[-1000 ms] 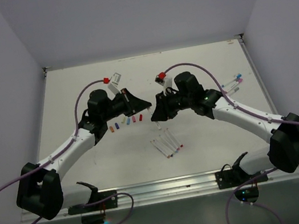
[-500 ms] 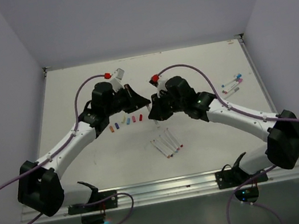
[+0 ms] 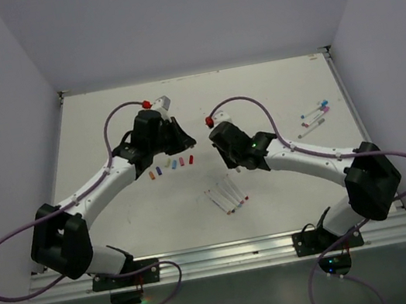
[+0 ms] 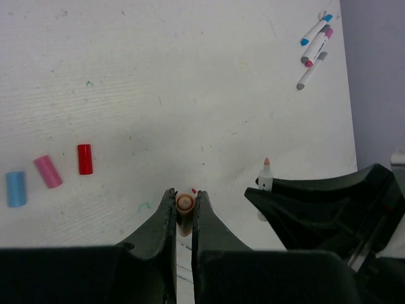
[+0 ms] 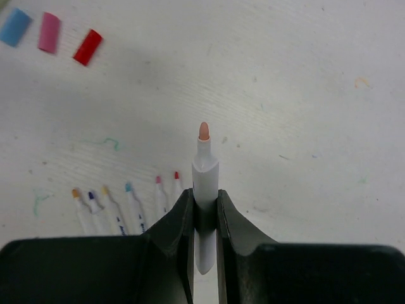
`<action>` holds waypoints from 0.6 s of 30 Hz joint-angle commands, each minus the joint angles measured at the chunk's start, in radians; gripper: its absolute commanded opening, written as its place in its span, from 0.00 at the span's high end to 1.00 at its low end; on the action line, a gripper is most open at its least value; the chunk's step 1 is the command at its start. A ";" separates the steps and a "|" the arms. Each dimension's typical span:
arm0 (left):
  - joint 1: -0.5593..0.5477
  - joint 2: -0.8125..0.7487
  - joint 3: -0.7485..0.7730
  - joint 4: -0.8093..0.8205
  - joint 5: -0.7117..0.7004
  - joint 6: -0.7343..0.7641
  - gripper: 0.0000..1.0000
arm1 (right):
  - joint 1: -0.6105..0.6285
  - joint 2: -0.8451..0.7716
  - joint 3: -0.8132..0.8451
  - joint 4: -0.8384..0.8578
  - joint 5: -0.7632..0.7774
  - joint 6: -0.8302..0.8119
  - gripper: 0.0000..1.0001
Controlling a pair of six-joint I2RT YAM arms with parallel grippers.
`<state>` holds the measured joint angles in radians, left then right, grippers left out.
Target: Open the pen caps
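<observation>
Left arm (image 3: 106, 181): reaching from the near-left base toward mid-surface (image 3: 103, 122), with the wrist angling right.
Right arm (image 3: 306, 157): stretching in from the near-right base, with the wrist turning toward the left one. The two claws are hanging near each other but apart.
Left claw (image 4: 184, 195): clenching an orange cap (image 4: 185, 205) between its fingertips, with the cap's round end facing the wrist camera.
Right claw (image 5: 204, 197): grasping a white pen (image 5: 205, 166) by the barrel, with its bare salmon tip pointing out past the fingers.
Loose caps (image 3: 170, 165): lying in a short row on the surface, just beside the left claw.
Left wrist view: showing the blue, pink and red loose caps lying to the left. It is also showing capped pens (image 4: 314, 49) clustering at the far right edge, and the right claw with its pen tip close on the right.
Right wrist view: showing six bare pens (image 5: 126, 204) lying side by side near the claw, which the left wrist view is not catching.
Top view: showing both claws only as dark shapes, so neither grip is readable there.
</observation>
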<state>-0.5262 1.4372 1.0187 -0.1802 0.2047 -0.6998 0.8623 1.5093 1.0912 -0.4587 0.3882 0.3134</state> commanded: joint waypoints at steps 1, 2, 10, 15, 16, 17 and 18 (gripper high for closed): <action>-0.006 0.021 -0.009 0.044 0.053 0.049 1.00 | -0.064 -0.044 -0.057 -0.037 0.011 0.004 1.00; -0.006 0.044 -0.008 0.056 0.065 0.051 1.00 | -0.075 -0.043 -0.063 -0.038 -0.005 0.004 1.00; -0.028 0.155 0.006 0.107 0.096 0.052 1.00 | -0.108 0.029 -0.105 -0.041 -0.107 0.026 1.00; -0.031 0.222 0.029 0.104 0.082 0.068 1.00 | -0.106 0.081 -0.120 -0.018 -0.166 0.042 1.00; -0.032 0.241 0.035 0.104 0.075 0.075 1.00 | -0.106 0.084 -0.128 -0.011 -0.164 0.044 1.00; -0.035 0.250 0.038 0.102 0.073 0.077 1.00 | -0.106 0.088 -0.132 -0.006 -0.172 0.044 1.00; -0.034 0.259 0.041 0.102 0.073 0.079 1.00 | -0.106 0.091 -0.142 -0.003 -0.173 0.046 1.00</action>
<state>-0.5533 1.6733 1.0183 -0.1188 0.2768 -0.6594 0.7536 1.5978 0.9630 -0.4934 0.2447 0.3389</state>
